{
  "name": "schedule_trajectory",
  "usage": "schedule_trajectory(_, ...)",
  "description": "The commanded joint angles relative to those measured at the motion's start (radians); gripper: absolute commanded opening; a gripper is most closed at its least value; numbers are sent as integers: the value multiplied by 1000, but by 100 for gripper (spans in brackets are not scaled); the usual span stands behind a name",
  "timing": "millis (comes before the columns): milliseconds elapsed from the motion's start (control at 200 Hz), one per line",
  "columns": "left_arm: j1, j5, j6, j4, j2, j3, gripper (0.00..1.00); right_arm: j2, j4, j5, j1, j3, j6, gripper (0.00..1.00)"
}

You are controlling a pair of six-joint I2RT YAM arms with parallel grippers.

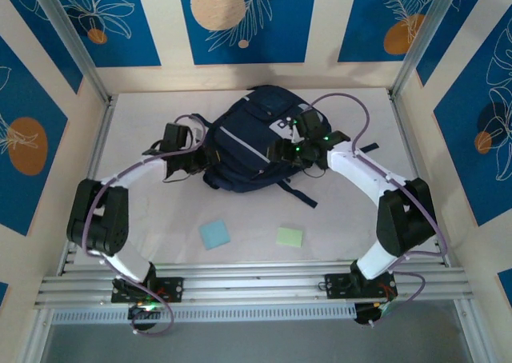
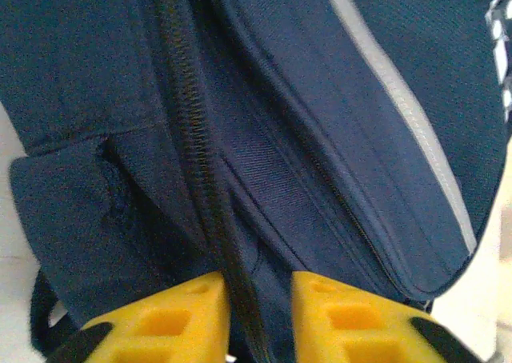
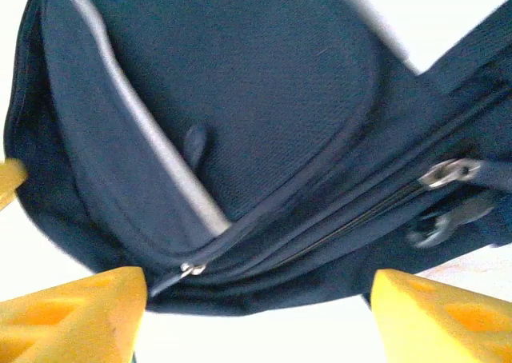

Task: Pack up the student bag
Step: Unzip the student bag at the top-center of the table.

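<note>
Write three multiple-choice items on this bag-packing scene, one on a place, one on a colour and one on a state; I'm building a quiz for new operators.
1. Where do the blue pad and the green pad lie?
A) on the table, between the student bag and the near edge
B) on top of the bag
C) behind the bag, by the far wall

2. What colour is the diagonal stripe on the bag?
A) red
B) light grey
C) yellow

3. How does the right hand stand?
A) shut on a pad
B) shut on a strap
C) open, fingers wide apart

Key: 1 A, the top view shows both pads on bare table nearer than the bag. 2 B, the stripe is pale grey against the navy fabric. 3 C, its wrist view shows the yellow fingers at opposite edges with a wide gap.
</note>
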Motion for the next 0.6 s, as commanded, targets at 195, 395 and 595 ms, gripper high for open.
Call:
schedule_trajectory(195, -64, -61, 276, -170, -129, 70, 42, 103, 103, -30, -12, 33, 153, 63)
schedule_trajectory(395, -180, -66, 348, -142, -83, 99, 44, 195, 160, -61, -8, 60, 210, 43)
schedule_trajectory(595, -277, -89, 405, -138, 13, 152, 47, 223, 177, -98, 8, 88, 222, 13)
